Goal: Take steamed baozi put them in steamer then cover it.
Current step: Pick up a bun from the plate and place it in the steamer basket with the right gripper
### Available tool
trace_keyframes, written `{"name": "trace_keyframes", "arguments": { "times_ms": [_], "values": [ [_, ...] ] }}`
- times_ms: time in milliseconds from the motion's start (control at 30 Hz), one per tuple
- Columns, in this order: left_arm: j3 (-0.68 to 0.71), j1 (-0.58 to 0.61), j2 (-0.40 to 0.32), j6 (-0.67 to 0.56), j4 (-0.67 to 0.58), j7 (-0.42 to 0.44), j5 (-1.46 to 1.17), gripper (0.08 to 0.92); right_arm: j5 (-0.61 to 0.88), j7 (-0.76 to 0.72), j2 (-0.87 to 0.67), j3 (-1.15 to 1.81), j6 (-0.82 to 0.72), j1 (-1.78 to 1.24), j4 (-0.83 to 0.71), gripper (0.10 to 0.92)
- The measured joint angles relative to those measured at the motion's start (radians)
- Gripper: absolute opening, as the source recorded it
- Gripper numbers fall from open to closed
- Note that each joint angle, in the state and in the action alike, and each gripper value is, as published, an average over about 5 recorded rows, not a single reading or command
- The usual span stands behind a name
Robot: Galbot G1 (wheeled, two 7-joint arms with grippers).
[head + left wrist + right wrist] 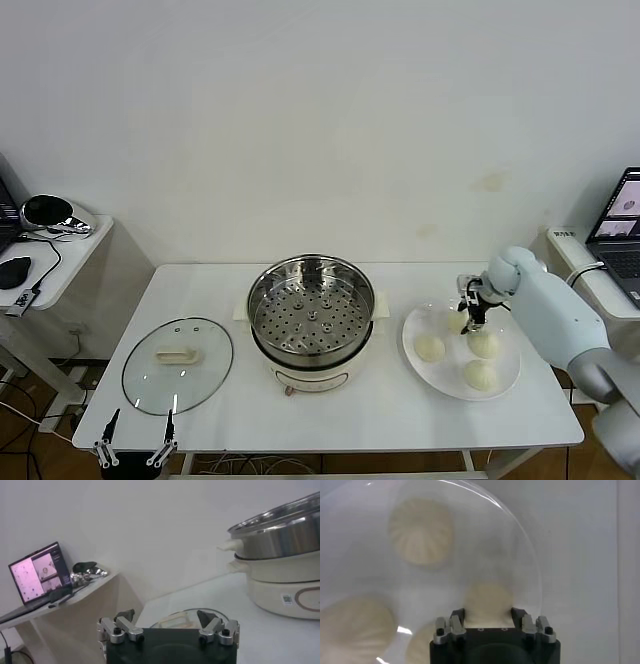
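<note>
Four steamed baozi, small round cream-white dough buns, are seen on a flat white round plate point(440, 375) at the right of the head view. Three of them lie free: one point(430, 347) at the left of the plate, one point(483, 344) near the middle and one point(480, 375) at the lower edge. The fourth bun point(457, 320), at the upper part of the plate, is held between the fingers of the right gripper point(466, 315), whose jaws are closed on it; in the right wrist view this bun point(488, 599) is seen pressed between the two fingertips of the gripper point(488, 614).

One steamer point(311, 320), a round shiny stainless-steel pot on a cream-white base, is placed in the centre of the white table point(400, 425). Its perforated tray is uncovered and no bun lies in it.

One cover point(178, 365), a round clear glass lid with a cream-white bar handle, is laid flat on the table at the lower left.

The left gripper point(135, 440) is found at the bottom left of the frame, just below the lid, with its jaws spread wide and nothing between them.
</note>
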Motion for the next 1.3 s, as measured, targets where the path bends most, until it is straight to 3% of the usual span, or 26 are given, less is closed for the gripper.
{"name": "trace_keyframes", "arguments": {
  "times_ms": [400, 667, 967, 1300],
  "values": [
    [0.008, -0.012, 0.020, 0.003, -0.006, 0.001, -0.010, 0.823, 0.261, -0.018, -0.128, -0.183, -0.038, 0.188, 0.239, 0.589],
    [0.013, -0.021, 0.040, 0.005, -0.015, 0.002, -0.023, 0.823, 0.475, -0.013, -0.131, -0.363, -0.036, 0.411, 0.371, 0.594],
    [-0.005, -0.029, 0.060, 0.005, -0.017, 0.001, -0.046, 0.823, 0.621, 0.017, -0.011, -0.557, 0.017, 0.591, 0.416, 0.604],
    [-0.032, -0.040, 0.062, 0.013, -0.023, 0.005, -0.069, 0.823, 0.606, 0.061, 0.212, -0.711, 0.178, 0.630, 0.343, 0.611]
  ]
}}
